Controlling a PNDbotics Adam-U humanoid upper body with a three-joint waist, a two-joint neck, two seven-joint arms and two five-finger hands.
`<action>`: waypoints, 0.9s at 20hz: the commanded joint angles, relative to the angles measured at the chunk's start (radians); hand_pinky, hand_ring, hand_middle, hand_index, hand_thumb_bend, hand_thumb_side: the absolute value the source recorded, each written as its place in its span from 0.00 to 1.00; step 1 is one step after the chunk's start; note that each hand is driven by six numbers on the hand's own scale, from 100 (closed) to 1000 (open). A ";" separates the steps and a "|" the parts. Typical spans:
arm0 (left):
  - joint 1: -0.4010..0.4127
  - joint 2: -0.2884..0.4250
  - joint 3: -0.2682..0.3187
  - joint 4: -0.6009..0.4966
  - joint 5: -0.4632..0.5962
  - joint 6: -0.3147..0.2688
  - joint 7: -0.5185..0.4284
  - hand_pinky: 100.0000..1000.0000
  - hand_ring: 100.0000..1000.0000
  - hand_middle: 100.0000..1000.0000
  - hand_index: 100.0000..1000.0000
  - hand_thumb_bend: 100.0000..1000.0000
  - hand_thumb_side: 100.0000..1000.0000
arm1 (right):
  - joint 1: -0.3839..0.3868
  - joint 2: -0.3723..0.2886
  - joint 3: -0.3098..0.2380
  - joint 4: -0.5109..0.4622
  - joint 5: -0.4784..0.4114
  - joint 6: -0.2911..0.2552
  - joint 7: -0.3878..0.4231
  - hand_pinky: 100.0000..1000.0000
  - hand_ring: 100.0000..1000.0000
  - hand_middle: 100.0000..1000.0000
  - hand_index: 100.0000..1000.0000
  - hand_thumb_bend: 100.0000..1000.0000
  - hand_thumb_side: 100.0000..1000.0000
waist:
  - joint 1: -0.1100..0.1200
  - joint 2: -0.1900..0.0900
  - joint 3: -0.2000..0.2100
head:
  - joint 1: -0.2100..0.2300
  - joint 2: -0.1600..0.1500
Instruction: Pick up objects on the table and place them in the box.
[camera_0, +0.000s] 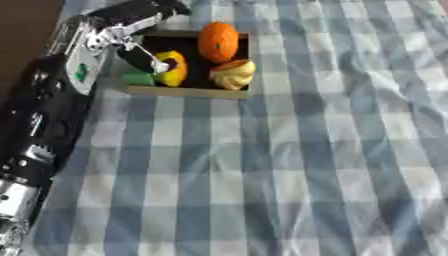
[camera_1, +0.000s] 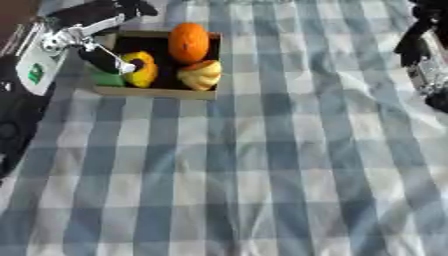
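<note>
The left robot hand (camera_0: 144, 55) reaches into the box (camera_0: 188, 91) at the worktop's far left, its fingers open against the yellow fruit (camera_0: 173, 70). An orange (camera_0: 218, 42), a pale orange-topped piece (camera_0: 232, 73) and something green (camera_0: 137, 78) crowd the same box, so withdrawing carelessly could likely drag the yellow fruit out or tip its neighbours. The right robot hand (camera_1: 429, 55) shows at the right edge; whether it is open or closed I cannot tell. A blue-and-white checked cloth (camera_0: 262, 175) covers the worktop.
</note>
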 joint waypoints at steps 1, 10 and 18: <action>-0.012 0.032 -0.007 -0.113 0.101 0.003 0.009 0.96 1.00 0.91 1.00 0.06 0.00 | -0.004 -0.015 -0.012 -0.017 -0.001 0.001 -0.001 1.00 1.00 0.40 0.90 0.00 0.41 | -0.002 -0.013 0.001 | -0.002 0.005; 0.017 0.114 -0.012 -0.510 0.646 0.200 0.086 0.80 0.89 0.79 0.89 0.00 0.44 | 0.006 -0.017 -0.016 -0.017 -0.005 0.006 -0.007 1.00 1.00 0.40 0.90 0.00 0.41 | -0.003 -0.032 0.020 | -0.011 0.021; 0.160 0.233 0.019 -0.788 0.885 0.278 0.216 0.76 0.84 0.74 0.86 0.00 0.52 | 0.008 -0.033 -0.022 -0.017 -0.022 -0.012 -0.032 1.00 1.00 0.41 0.90 0.00 0.41 | -0.004 -0.052 0.035 | -0.029 0.036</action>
